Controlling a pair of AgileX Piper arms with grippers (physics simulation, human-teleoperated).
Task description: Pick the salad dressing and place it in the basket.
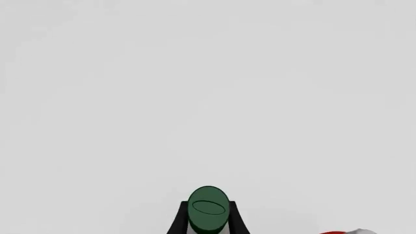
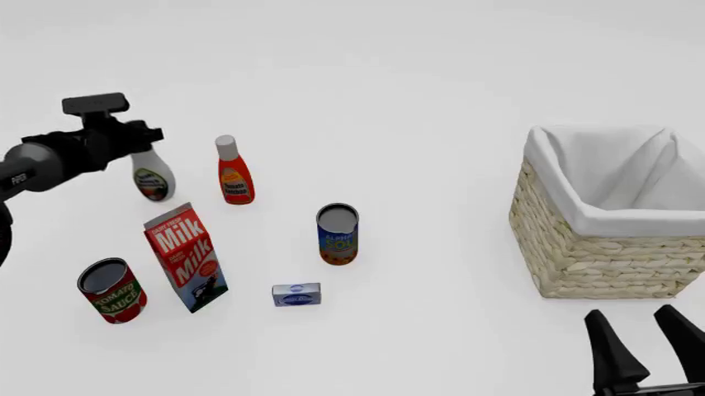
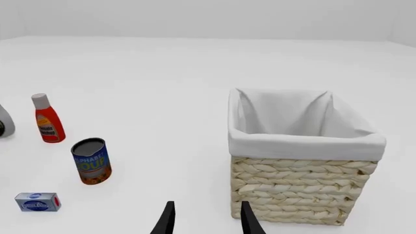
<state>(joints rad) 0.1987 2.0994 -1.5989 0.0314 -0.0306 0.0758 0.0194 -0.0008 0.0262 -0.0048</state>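
Front view showed the left gripper (image 2: 141, 142) closed on the neck of the salad dressing (image 2: 153, 179), which stood toward the table's left edge, just left of the red bottle (image 2: 234, 172). The bottle's white body and label hung below the black fingers; whether its base touched the table (image 2: 385, 82) could not be told. From the left wrist view, the dark green cap (image 1: 209, 209) sat squeezed between the two black fingers (image 1: 178, 222), with a sliver of red and white at the frame's corner.

The basket (image 2: 600, 247) stood well apart, near the table's right edge, its white lining folded over the rim. Between them lay the soup can (image 2: 337, 234), upright, a small blue box (image 2: 296, 294) nearer the front edge, the tilted milk carton (image 2: 186, 257) and the tomato sauce can (image 2: 111, 290) toward the front-left corner.

The right gripper (image 2: 650, 342) hovered at the front-right corner just before the basket, jaws apart and holding nothing; the right wrist view confirmed the gap between its fingertips.
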